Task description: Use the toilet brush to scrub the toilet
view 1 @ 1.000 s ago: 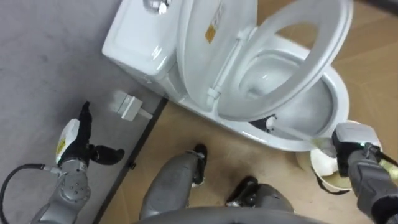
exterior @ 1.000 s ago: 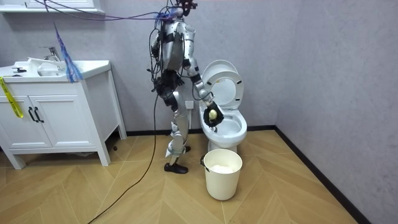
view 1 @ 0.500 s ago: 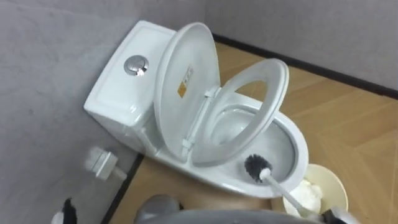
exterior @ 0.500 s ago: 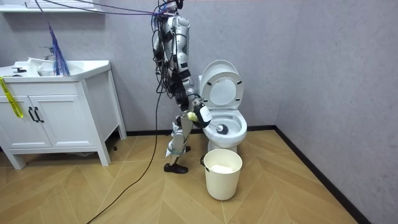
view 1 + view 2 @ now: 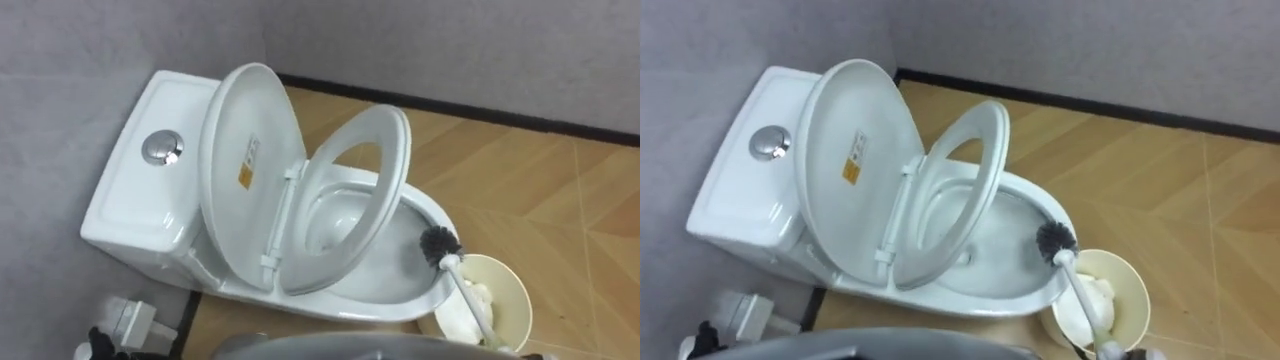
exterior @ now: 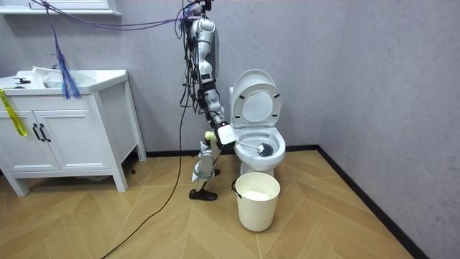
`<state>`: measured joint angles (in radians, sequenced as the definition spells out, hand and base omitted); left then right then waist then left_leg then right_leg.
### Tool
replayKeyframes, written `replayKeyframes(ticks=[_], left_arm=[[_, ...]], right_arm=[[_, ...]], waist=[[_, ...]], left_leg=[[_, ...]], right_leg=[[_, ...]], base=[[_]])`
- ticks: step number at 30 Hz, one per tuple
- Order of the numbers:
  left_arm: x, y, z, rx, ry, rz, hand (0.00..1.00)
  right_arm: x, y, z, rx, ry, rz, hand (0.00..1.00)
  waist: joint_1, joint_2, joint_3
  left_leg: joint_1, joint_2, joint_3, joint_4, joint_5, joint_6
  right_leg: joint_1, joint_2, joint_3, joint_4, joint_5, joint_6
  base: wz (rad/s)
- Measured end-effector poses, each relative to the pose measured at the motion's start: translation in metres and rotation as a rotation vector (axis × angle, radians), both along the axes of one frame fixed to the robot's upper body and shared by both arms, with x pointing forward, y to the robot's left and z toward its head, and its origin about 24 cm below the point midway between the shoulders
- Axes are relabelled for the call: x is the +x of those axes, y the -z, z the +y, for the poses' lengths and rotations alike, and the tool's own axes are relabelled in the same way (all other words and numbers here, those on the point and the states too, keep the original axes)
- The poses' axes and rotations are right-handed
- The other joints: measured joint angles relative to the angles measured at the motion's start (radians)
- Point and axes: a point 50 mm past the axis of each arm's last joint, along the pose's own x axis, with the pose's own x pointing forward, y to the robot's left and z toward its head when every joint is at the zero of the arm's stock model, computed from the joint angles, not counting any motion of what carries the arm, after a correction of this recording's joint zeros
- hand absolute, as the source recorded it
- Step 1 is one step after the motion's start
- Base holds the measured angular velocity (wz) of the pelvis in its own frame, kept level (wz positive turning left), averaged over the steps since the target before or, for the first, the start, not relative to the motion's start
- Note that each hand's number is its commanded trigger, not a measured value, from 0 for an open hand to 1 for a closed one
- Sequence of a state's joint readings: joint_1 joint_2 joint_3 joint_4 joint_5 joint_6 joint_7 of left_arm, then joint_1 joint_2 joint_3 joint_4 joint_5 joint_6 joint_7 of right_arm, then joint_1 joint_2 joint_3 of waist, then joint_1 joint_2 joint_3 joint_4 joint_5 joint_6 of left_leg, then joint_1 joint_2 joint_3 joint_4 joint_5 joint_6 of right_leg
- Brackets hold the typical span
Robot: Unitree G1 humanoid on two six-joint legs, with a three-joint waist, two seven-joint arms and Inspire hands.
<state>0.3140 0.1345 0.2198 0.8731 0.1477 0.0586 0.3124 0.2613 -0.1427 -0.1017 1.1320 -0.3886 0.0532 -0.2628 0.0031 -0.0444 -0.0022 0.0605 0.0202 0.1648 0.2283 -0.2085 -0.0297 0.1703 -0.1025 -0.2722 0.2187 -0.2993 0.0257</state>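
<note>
Gripping the brush point(image 5: 440, 247) handle, the right robot hand point(image 6: 223, 134) poises bristles at the toilet point(image 5: 395, 305) rim; outward drift could drip onto the bin point(image 5: 522, 298).

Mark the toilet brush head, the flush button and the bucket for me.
toilet brush head point(image 5: 438, 245): left eye view, on the dark bristles.
flush button point(image 5: 162, 148): left eye view, centre of the button.
bucket point(image 5: 522, 285): left eye view, on its right rim.

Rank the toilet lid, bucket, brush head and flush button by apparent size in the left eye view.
Largest: toilet lid.
Then: bucket, partly cut off at the bottom edge.
Smallest: brush head and flush button look about alike, so unranked.
</note>
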Motion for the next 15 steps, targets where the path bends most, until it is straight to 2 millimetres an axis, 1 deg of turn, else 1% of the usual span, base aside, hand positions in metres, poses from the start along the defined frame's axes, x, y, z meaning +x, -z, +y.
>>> replayKeyframes(ticks=[1, 2, 3, 4, 5, 6, 7, 10, 13, 15], left_arm=[[0.0009, 0.0006, -0.0011, -0.004, -0.002, -0.001, 0.00], [0.0028, 0.0014, -0.0025, -0.008, -0.003, -0.002, 0.00], [0.0038, 0.0015, -0.0028, -0.007, 0.000, -0.002, 0.00], [0.0036, 0.0014, -0.0024, -0.005, 0.002, 0.000, 0.00], [0.0037, 0.0011, -0.0016, -0.001, 0.003, 0.003, 0.00], [0.0035, 0.0011, -0.0015, -0.002, 0.004, 0.004, 0.00], [0.0035, 0.0012, -0.0016, -0.004, 0.004, 0.005, 0.00], [0.0044, 0.0016, -0.0022, -0.016, 0.010, 0.005, 0.00], [0.0024, 0.0022, -0.0026, -0.014, 0.022, 0.022, 0.00], [0.0006, 0.0029, -0.0031, -0.017, 0.021, 0.034, 0.00]], right_arm=[[-0.0008, 0.0005, 0.0016, 0.001, 0.003, 0.002, 1.00], [-0.0021, 0.0012, 0.0040, 0.003, 0.013, 0.001, 0.93], [-0.0020, 0.0016, 0.0055, 0.006, 0.018, -0.002, 0.30], [-0.0019, 0.0017, 0.0060, 0.008, 0.022, -0.005, 0.00], [-0.0023, 0.0018, 0.0065, 0.010, 0.032, -0.012, 0.00], [-0.0033, 0.0018, 0.0065, 0.011, 0.041, -0.012, 0.00], [-0.0039, 0.0018, 0.0066, 0.012, 0.046, -0.012, 0.00], [-0.0052, 0.0017, 0.0060, 0.008, 0.080, -0.017, 0.00], [-0.0082, 0.0000, 0.0020, -0.031, 0.129, -0.031, 0.00], [-0.0104, -0.0020, -0.0033, -0.070, 0.213, -0.053, 0.00]], waist=[[-0.002, 0.003, -0.0006], [-0.005, 0.007, -0.0006], [-0.011, 0.009, -0.0016], [-0.019, 0.009, -0.0019], [-0.029, 0.009, -0.0023], [-0.029, 0.011, -0.0045], [-0.030, 0.012, -0.0064], [-0.031, 0.016, -0.0070], [-0.038, 0.018, -0.0060], [-0.053, 0.020, -0.0029]], left_leg=[[0.006, 0.000, 0.003, -0.005, 0.000, 0.000], [0.016, 0.000, 0.016, -0.010, 0.000, 0.000], [0.025, 0.000, 0.025, -0.018, 0.000, 0.001], [0.028, 0.000, 0.026, -0.021, 0.000, 0.001], [0.034, -0.001, 0.030, -0.028, 0.000, 0.001], [0.040, 0.000, 0.040, -0.031, 0.000, 0.001], [0.042, 0.000, 0.044, -0.031, 0.000, 0.001], [0.058, 0.000, 0.054, -0.041, 0.000, 0.001], [0.069, 0.000, 0.055, -0.049, 0.000, 0.001], [0.072, 0.000, 0.055, -0.055, 0.000, 0.001]], right_leg=[[0.001, 0.000, 0.006, 0.000, 0.001, 0.001], [0.002, 0.000, 0.021, 0.001, 0.001, 0.002], [0.002, 0.000, 0.027, 0.000, 0.001, 0.002], [0.003, -0.001, 0.028, 0.000, 0.002, 0.003], [0.003, -0.001, 0.035, 0.001, 0.002, 0.003], [0.003, -0.001, 0.048, 0.001, 0.003, 0.004], [0.004, -0.001, 0.051, 0.001, 0.004, 0.005], [0.005, 0.001, 0.074, 0.002, 0.008, 0.006], [0.006, 0.002, 0.082, 0.001, 0.014, 0.007], [0.003, 0.002, 0.085, 0.000, 0.017, 0.008]], base=[[-0.26], [-0.29], [-0.25], [-0.17], [-0.16], [-0.19], [-0.23], [-0.19], [-0.15], [-0.07]])
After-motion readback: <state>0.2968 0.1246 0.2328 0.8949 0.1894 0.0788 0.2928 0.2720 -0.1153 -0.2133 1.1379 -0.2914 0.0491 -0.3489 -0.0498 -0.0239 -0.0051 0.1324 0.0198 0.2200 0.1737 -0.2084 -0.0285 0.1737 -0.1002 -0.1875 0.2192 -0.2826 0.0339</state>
